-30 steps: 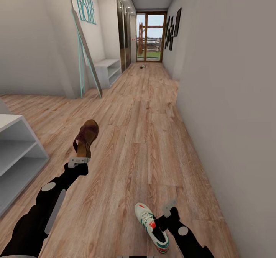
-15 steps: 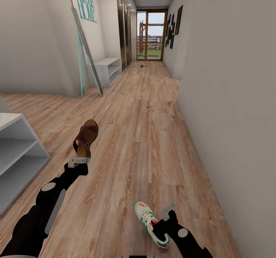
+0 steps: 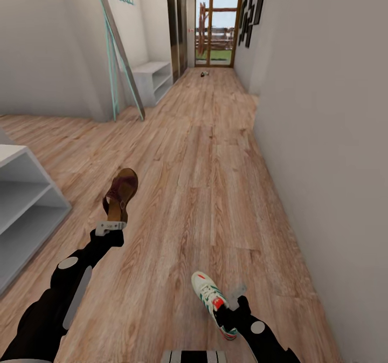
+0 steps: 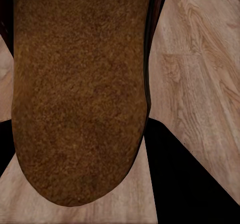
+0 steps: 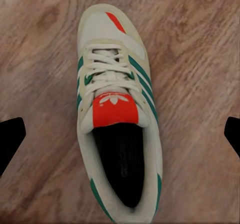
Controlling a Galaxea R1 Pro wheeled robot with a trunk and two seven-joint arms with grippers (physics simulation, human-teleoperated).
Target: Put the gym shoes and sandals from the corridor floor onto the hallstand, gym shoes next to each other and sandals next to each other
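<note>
Left gripper (image 3: pixel 110 226) pinching brown sandal (image 3: pixel 122 193) upright above it; right gripper (image 3: pixel 233 305) spread over gym shoe (image 5: pixel 116 114) lying directly beneath on corridor floor (image 3: pixel 205 179). Risk: off-centre closing could nudge shoe aside.

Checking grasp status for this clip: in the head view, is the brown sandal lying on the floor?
No. The sandal is held up off the corridor floor by the left gripper, toe pointing upward.

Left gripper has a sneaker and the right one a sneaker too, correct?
Not quite. The left gripper holds a brown sandal, as the head view shows. The rest stands: the sneaker is at the right gripper.
</note>
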